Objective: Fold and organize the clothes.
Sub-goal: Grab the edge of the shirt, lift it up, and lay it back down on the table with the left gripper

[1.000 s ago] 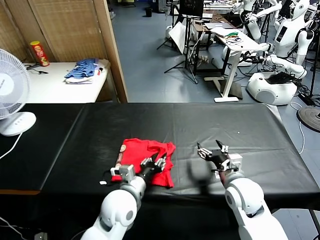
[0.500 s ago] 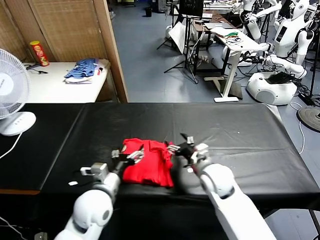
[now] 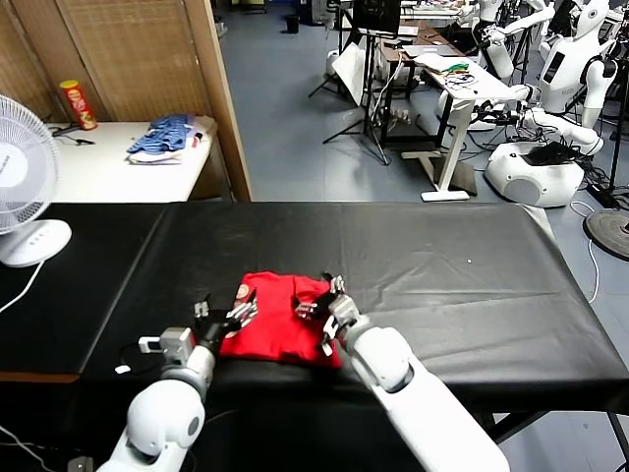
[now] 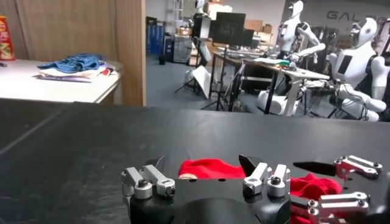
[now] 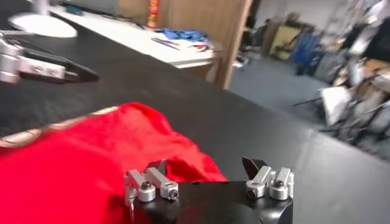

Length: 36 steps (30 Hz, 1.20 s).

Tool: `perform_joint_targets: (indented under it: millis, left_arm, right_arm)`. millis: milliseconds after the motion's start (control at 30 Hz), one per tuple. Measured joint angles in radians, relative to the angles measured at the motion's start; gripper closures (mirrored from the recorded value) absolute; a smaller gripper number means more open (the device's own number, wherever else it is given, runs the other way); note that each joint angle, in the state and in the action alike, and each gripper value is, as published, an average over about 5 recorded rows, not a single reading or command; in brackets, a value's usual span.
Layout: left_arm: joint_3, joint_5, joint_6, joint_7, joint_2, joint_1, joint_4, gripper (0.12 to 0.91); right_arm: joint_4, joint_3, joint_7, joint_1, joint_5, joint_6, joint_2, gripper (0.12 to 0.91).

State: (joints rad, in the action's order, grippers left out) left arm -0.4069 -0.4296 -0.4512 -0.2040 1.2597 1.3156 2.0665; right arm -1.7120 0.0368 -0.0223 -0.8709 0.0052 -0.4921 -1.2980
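left pincer (image 3: 228, 317) & right pincer (image 3: 316, 303) (both wide, holding nothing) flank red t-shirt (image 3: 280, 324) on black surface (image 3: 442, 265).

a black-covered table (image 3: 442, 256) filled the foreground. to its left stood a white fan (image 3: 22, 187), its base on the black surface. behind it, a white side table (image 3: 108, 172) carried a blue-and-white striped pile of cloth (image 3: 162, 138) and a red-and-yellow canister (image 3: 77, 104), possibly a snack tube. a wooden partition (image 3: 147, 59) rose behind. farther back stood a white desk (image 3: 462, 84) and other white robots (image 3: 550, 108).
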Motion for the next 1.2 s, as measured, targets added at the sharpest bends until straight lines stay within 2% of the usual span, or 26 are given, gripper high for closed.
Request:
perform_joint_targets:
  millis: [167, 233, 333, 533, 733, 1067, 1133, 1200]
  left_arm:
    - [-0.005, -0.016, 0.011, 0.019, 0.003, -0.009, -0.024, 0.232]
    - [-0.009, -0.039, 0.017, 0.028, 0.005, -0.015, -0.036, 0.232]
    - [-0.019, -0.090, 0.027, 0.043, 0.009, -0.027, -0.059, 0.232]
    - [-0.053, -0.243, 0.046, 0.065, 0.021, -0.050, -0.120, 0.232]
    - [-0.088, -0.384, 0.042, 0.071, 0.021, -0.045, -0.169, 0.232]
    - [-0.111, -0.506, 0.023, 0.070, 0.027, -0.027, -0.194, 0.238]
    - [-0.111, -0.510, 0.021, 0.069, 0.030, -0.025, -0.198, 0.279]
    - [-0.112, -0.515, 0.021, 0.069, 0.033, -0.024, -0.204, 0.371]
  right_arm:
    - [-0.034, -0.088, -0.097, -0.046, -0.088, 0.024, -0.013, 0.227]
    - [-0.050, -0.126, -0.114, -0.066, -0.094, 0.037, -0.012, 0.227]
    - [-0.081, -0.177, -0.102, -0.100, -0.058, 0.045, -0.001, 0.227]
    - [-0.179, -0.253, -0.056, -0.182, 0.117, 0.035, 0.033, 0.227]
    - [-0.272, -0.302, -0.052, -0.253, 0.287, 0.000, 0.054, 0.227]
    - [-0.326, -0.325, -0.055, -0.290, 0.340, -0.001, 0.055, 0.227]
    - [-0.331, -0.326, -0.055, -0.293, 0.342, -0.001, 0.052, 0.227]
    - [-0.336, -0.328, -0.055, -0.297, 0.343, -0.001, 0.051, 0.227]
